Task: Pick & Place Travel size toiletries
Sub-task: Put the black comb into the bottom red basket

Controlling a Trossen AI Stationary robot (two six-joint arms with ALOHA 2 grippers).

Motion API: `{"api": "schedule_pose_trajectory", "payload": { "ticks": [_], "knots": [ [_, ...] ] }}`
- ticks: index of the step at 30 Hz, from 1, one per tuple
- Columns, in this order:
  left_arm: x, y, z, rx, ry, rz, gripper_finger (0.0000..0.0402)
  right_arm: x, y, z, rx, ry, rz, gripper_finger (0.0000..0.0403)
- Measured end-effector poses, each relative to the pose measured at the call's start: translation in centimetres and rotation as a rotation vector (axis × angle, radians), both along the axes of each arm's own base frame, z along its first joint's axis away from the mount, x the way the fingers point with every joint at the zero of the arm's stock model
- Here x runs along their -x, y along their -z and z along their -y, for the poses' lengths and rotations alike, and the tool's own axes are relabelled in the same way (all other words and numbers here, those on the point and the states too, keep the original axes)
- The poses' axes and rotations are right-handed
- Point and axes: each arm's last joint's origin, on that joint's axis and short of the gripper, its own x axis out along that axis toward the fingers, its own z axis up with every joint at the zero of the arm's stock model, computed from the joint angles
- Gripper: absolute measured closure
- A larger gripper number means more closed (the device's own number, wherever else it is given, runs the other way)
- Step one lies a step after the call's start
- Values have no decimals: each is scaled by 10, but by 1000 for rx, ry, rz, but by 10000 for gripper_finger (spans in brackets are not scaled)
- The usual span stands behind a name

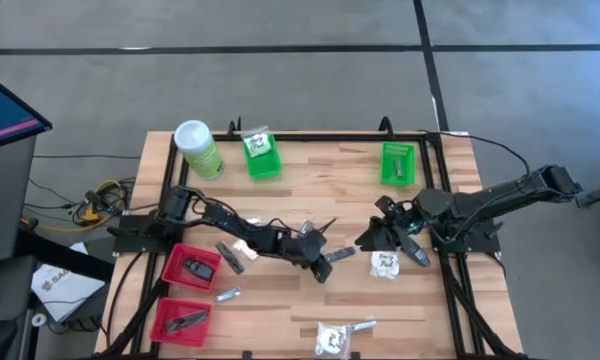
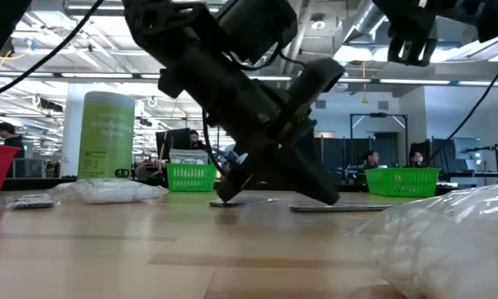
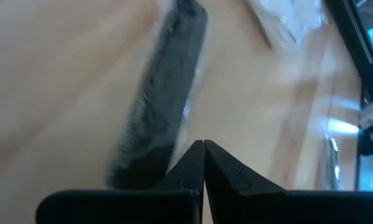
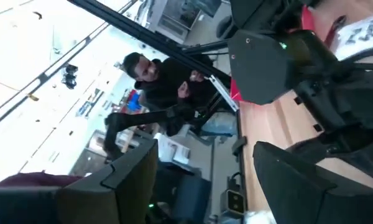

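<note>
You had a wooden counter (image 1: 310, 310) framed in black rail, with both arms reaching in toward its middle. The left arm stretched from nine o'clock to the centre, and its end effector (image 1: 323, 268) sat low at the counter with the two fingers pressed flat together, nothing between them; in the left wrist view their tips rested just beside a dark grey stick (image 3: 158, 106) lying on the wood. The right arm came in from three o'clock, and its end effector (image 1: 378, 232) was raised off the counter with the fingers spread wide and empty.

At eleven o'clock stood the light-green canister (image 1: 197, 149) with its white lid. Two green baskets sat along the far edge, one at twelve (image 1: 261, 155), one at one o'clock (image 1: 398, 163). Two red baskets (image 1: 191, 266) sat at eight o'clock, each with a dark piece inside.

The toiletries were scattered: a white packet (image 1: 385, 264) near four o'clock, another (image 1: 332, 338) at six, a silvery sachet (image 1: 228, 295) at seven.
</note>
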Motion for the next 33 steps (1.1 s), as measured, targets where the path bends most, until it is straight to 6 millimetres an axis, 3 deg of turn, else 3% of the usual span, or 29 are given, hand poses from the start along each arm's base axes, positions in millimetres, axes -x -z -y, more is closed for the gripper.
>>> {"api": "schedule_pose_trajectory", "payload": {
  "ticks": [3,12,20,25,33],
  "knots": [
    [3,2,1,-14,16,-30,401,1,0,0,16,-36,-6,148],
    [12,3,-1,-38,-17,-140,401,5,25,5,88,-59,-246,148],
    [21,-14,-9,-170,-69,-168,401,9,46,17,244,-42,-407,148],
    [18,-35,-17,-213,-31,-92,401,6,50,21,342,-53,-387,148],
    [17,-29,-21,-197,11,-110,401,-7,68,23,408,-81,-439,148]
  ]
}}
